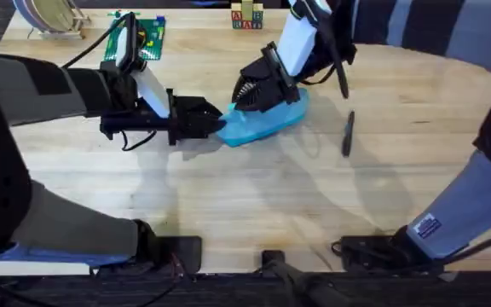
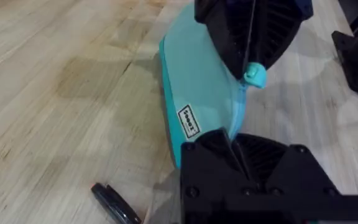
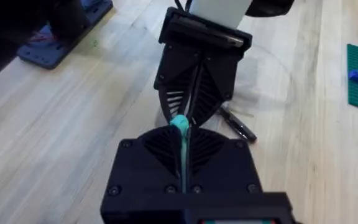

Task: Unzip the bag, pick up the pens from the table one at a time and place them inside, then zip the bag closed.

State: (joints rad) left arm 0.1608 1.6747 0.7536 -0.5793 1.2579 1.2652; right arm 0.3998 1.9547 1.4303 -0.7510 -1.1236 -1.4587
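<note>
while gripped, bag [image 1: 262, 124] zipped

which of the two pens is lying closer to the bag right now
The pen beside the bag, near the end the left gripper clamps. The other pen lies apart on the table, off to the right of the right gripper.

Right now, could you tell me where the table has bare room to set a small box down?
The widest bare patch of table lies between the bag and the arm bases. It is crowded around the bag, where the left gripper and right gripper meet; one pen lies to its right.
</note>
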